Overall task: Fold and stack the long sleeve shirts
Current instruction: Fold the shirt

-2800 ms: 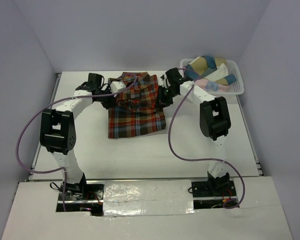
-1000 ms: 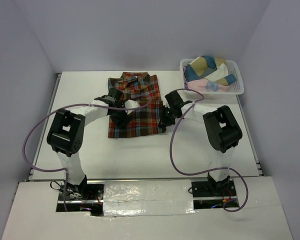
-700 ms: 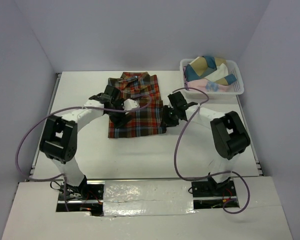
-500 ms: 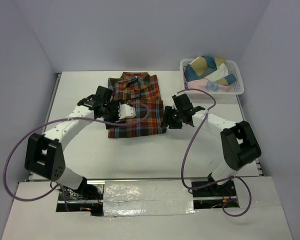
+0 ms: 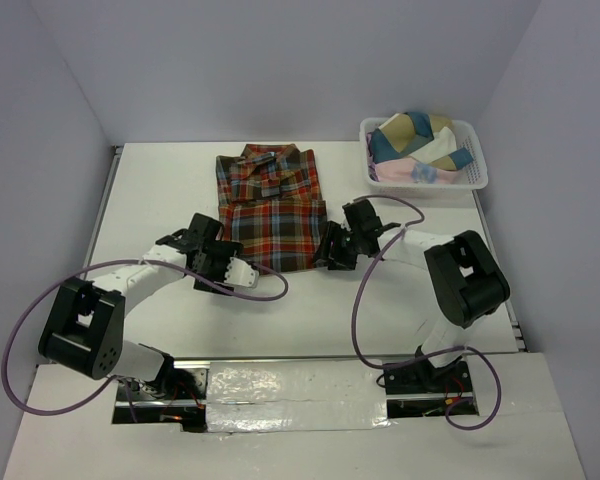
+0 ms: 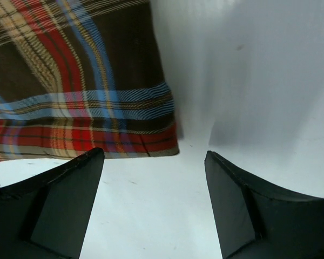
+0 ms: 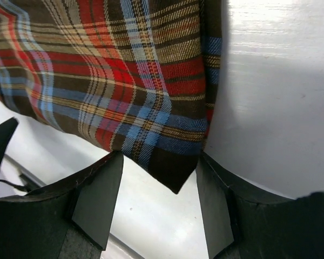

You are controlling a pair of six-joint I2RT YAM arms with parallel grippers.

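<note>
— Where is the plaid shirt (image 5: 271,205)?
— It lies flat on the desk (image 5: 160,190), folded into a narrow oblong. It sits in the middle toward the far side, well apart from the white basket (image 5: 477,180) in the far right corner.
— Which way does it run?
— Its long axis goes from near to far, with the collar at the far end and the hem at the near end, toward the arms.
— And the left fingers (image 6: 59,208)?
— They are spread apart with nothing between them, low at the hem's near left corner. That corner lies just ahead of the tips, ungripped.
— The right fingers (image 7: 97,197)?
— Also apart, at the near right corner. The cloth's point pokes into the gap between the two tips. Neither clamps it, and I cannot tell whether either touches it.
</note>
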